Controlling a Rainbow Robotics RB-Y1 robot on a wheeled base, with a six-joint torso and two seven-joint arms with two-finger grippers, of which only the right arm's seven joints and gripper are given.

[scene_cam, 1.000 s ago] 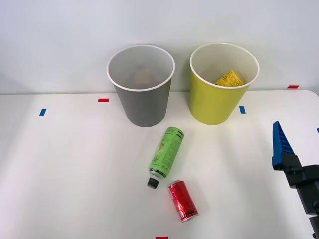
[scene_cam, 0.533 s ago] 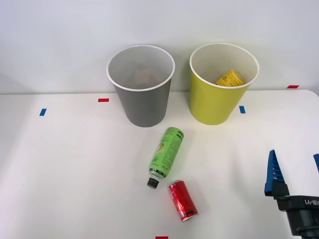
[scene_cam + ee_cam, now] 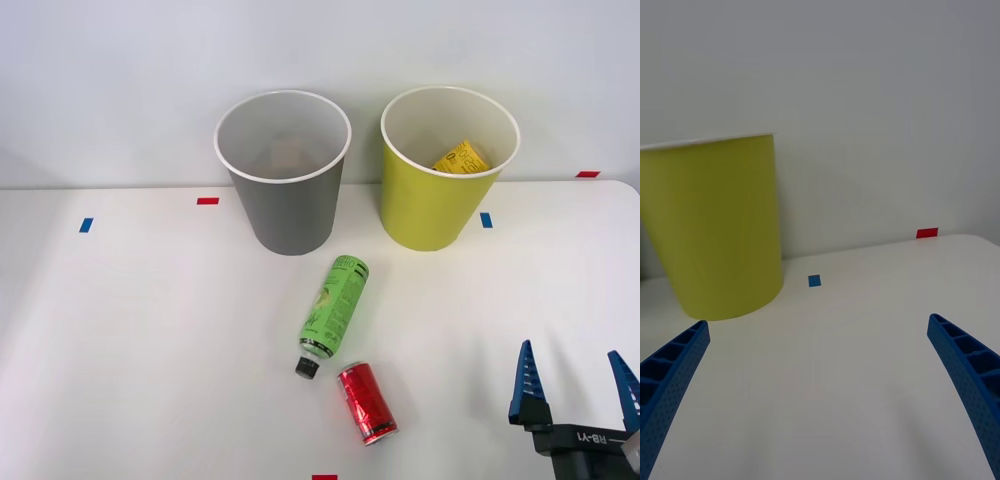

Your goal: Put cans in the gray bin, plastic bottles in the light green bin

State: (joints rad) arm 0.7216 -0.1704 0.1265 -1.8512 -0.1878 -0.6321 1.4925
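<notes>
Near the table's front right corner, the right gripper (image 3: 576, 378) hangs spread and empty, well apart from the red can (image 3: 366, 402) and green bottle (image 3: 334, 308); a yellow bottle (image 3: 460, 158) lies inside the light green bin (image 3: 430, 205), beside the gray bin (image 3: 290, 210)

White table (image 3: 140, 330) with red tape marks (image 3: 207, 201) and blue ones (image 3: 86, 225); perhaps a plain wall (image 3: 120, 70) behind.

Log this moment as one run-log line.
right tool: open, empty, near table edge | red can: lying on table | green-label bottle: lying on table | yellow-label bottle: in light green bin | gray bin: no can
</notes>
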